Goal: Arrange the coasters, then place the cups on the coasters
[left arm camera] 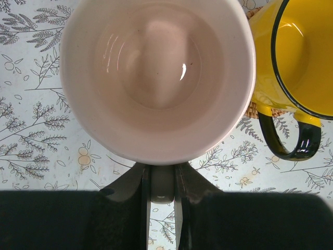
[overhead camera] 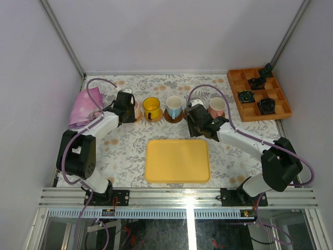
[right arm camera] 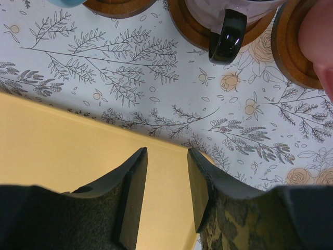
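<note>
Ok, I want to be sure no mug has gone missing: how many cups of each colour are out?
pale pink cup: 1
yellow cup: 1
white-and-blue cup: 1
purple-grey cup: 1
salmon pink cup: 1
total: 5

- The left arm reaches forward, and its left gripper has its jaws pinched on the handle of the pale pink ceramic cup.
- The right arm angles inward, and the jaws of its right gripper stand apart.
</note>
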Controlling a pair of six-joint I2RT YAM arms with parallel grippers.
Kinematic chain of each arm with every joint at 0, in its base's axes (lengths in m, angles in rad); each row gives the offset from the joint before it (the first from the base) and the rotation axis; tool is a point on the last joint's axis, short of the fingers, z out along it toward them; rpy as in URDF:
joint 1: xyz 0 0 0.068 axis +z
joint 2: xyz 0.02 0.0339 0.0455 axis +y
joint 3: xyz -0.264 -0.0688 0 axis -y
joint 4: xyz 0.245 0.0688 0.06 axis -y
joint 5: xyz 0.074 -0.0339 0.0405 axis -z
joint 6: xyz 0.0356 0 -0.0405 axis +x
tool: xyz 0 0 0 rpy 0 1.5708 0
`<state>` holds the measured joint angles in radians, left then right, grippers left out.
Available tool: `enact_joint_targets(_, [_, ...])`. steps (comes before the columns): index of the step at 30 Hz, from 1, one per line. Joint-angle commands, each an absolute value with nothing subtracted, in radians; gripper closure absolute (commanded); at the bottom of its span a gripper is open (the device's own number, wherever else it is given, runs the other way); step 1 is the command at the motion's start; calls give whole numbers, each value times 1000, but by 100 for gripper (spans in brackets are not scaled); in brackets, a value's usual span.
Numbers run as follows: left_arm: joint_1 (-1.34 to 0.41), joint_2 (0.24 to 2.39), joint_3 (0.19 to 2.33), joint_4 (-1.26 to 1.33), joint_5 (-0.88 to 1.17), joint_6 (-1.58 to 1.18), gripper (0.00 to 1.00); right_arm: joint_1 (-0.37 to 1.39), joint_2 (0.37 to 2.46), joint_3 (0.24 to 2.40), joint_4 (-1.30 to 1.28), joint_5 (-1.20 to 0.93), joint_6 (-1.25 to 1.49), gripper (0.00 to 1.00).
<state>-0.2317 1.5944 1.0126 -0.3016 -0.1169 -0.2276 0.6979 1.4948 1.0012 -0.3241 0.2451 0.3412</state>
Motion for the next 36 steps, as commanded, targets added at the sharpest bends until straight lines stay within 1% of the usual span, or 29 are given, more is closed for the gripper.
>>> enact_joint_targets(1, [-225, 1594, 1031, -196, -145, -213, 100, 692, 1493, 1036, -318, 252, 353, 56])
enact_joint_targets(36, [-224, 1591, 1000, -183, -137, -230, 100, 691, 1506, 1041, -317, 246, 347, 56])
